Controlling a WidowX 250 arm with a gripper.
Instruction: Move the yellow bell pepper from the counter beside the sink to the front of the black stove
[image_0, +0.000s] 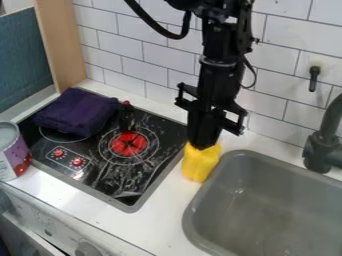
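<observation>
Just outside sink (192, 212): claw (204, 143), yellow object (200, 165).

From seemingly close, the camera slants down across stove (120, 179) and sink (190, 220) toward tiles (155, 76).

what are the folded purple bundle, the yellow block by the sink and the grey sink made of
Folded purple bundle: matte fabric, from its soft creases. Yellow block: perhaps satin plastic or matte foam; its rounded edges fit both. Grey sink: plastic or coated metal, satin, from its soft sheen.
</observation>
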